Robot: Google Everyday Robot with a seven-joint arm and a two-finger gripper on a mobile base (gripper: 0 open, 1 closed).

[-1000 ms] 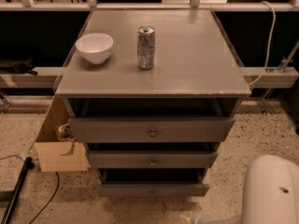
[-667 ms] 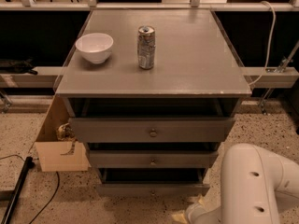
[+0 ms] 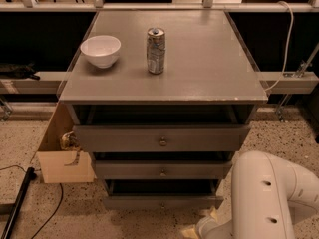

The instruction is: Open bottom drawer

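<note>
The grey cabinet (image 3: 164, 91) fills the middle of the camera view with three drawer fronts stacked on its face. The bottom drawer (image 3: 134, 202) is the lowest and slimmest front, with a small round knob (image 3: 162, 203) at its centre and a dark gap above it. My white arm (image 3: 264, 198) bends in from the lower right. Its gripper (image 3: 202, 225) hangs low, just below the bottom drawer's right end, not touching the knob.
A white bowl (image 3: 100, 50) and a silver can (image 3: 156, 50) stand on the cabinet top. A cardboard box (image 3: 60, 156) leans against the cabinet's left side. A black cable (image 3: 17, 205) lies on the speckled floor at the left. Rails and dark shelving run behind.
My arm has swung in from the lower right corner, moving left toward the bottom drawer. The drawers, bowl and can have not moved.
</note>
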